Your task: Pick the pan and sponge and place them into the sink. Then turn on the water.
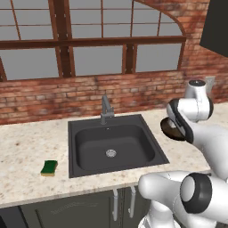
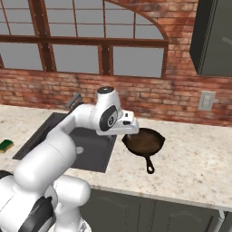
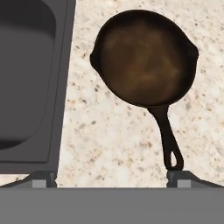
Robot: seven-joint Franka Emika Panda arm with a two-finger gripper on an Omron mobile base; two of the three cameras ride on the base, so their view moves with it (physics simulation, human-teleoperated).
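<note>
The pan [image 2: 145,142] is seen on the speckled desk [image 2: 195,158], just beside the sink's [image 1: 115,147] right edge, handle toward the front edge. The pincer [image 3: 112,178] is held released above it, grasping nothing. A centred descent onto the handle is advised. The sponge [image 1: 49,167] lies near the sink's left edge. Brick wall [image 1: 44,100] and windows [image 1: 98,60] are seen behind.
</note>
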